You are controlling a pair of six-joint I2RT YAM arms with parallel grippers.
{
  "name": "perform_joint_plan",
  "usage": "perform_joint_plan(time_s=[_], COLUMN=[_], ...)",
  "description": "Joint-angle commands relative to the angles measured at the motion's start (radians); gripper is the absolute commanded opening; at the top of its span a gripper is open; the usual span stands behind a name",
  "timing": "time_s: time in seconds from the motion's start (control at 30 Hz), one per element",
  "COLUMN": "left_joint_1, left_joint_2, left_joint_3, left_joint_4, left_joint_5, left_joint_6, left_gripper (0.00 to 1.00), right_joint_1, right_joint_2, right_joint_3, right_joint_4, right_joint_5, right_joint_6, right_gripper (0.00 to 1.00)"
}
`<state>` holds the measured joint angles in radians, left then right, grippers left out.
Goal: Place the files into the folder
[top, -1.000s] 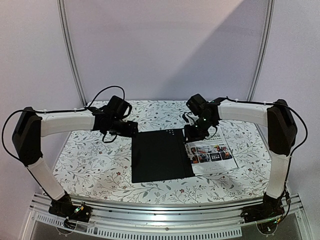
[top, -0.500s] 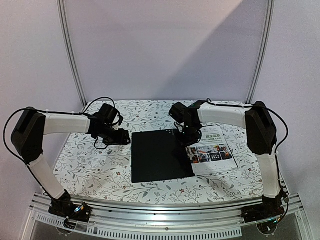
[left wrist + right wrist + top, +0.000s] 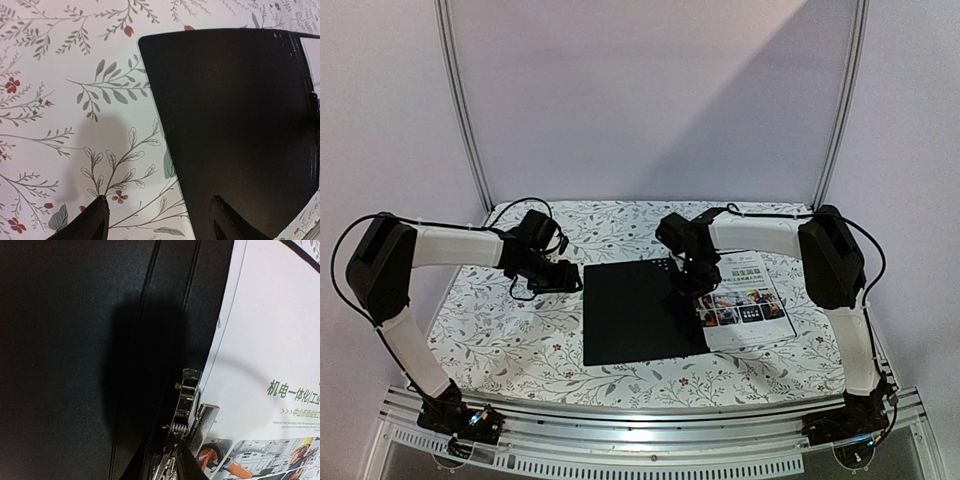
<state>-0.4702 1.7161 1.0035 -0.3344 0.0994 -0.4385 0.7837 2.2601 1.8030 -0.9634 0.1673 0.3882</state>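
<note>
The table (image 3: 500, 330) under its floral cloth takes up the lower middle of the overhead view. The folder (image 3: 635, 315) lies open and flat at the middle of it. Only its inside shows, plain matte black with rounded corners and long pressed creases down the spine. The files (image 3: 745, 300) lie flat just right of that black panel. The top sheet is white, with green printed characters across the middle and a band of colourful photos at its near end. A thin black edge shows past its far corner (seen only from the right wrist). A small metal spring clip (image 3: 187, 407) sits at the sheet's left edge, on the spine.

The left gripper (image 3: 570, 282) hangs low at the folder's left edge, jaws apart, one finger over the cloth and the other over the black panel. The right gripper (image 3: 688, 288) is down at the clip. I cannot tell whether it grips anything.
</note>
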Motion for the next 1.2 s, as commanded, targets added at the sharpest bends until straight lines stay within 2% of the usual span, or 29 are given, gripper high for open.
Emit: perform_joint_plan(time_s=[0.0, 0.1, 0.13, 0.37, 0.67, 0.83, 1.07, 1.17], left_joint_1=[0.016, 0.021, 0.024, 0.035, 0.004, -0.029, -0.065, -0.078], left_joint_2=[0.029, 0.029, 0.028, -0.043, -0.211, -0.198, -0.116, -0.068], left_joint_3=[0.015, 0.015, 0.015, -0.031, -0.247, -0.296, -0.402, -0.417], left_joint_4=[-0.004, -0.002, 0.0, 0.041, 0.241, 0.316, 0.633, 0.681], left_joint_5=[0.005, 0.006, 0.006, 0.013, 0.039, 0.043, 0.151, 0.17], left_joint_6=[0.001, -0.01, -0.014, -0.118, -0.253, -0.277, -0.365, -0.398], left_gripper=[0.68, 0.68, 0.68, 0.68, 0.69, 0.69, 0.71, 0.71], right_joint_1=[0.003, 0.003, 0.002, -0.005, -0.057, -0.069, -0.085, -0.092], right_joint_2=[0.041, 0.051, 0.051, -0.024, -0.12, -0.143, -0.164, -0.171], right_joint_3=[0.031, 0.035, 0.034, -0.009, -0.022, -0.019, -0.023, -0.024], right_joint_4=[0.0, -0.012, -0.011, 0.062, 0.097, 0.103, 0.12, 0.121], right_joint_5=[0.041, 0.06, 0.062, 0.035, -0.03, -0.055, -0.105, -0.124], right_joint_6=[0.019, 0.028, 0.037, 0.093, 0.106, 0.101, 0.102, 0.099], right_gripper=[0.15, 0.01, 0.0, 0.0, 0.0, 0.0, 0.0, 0.0])
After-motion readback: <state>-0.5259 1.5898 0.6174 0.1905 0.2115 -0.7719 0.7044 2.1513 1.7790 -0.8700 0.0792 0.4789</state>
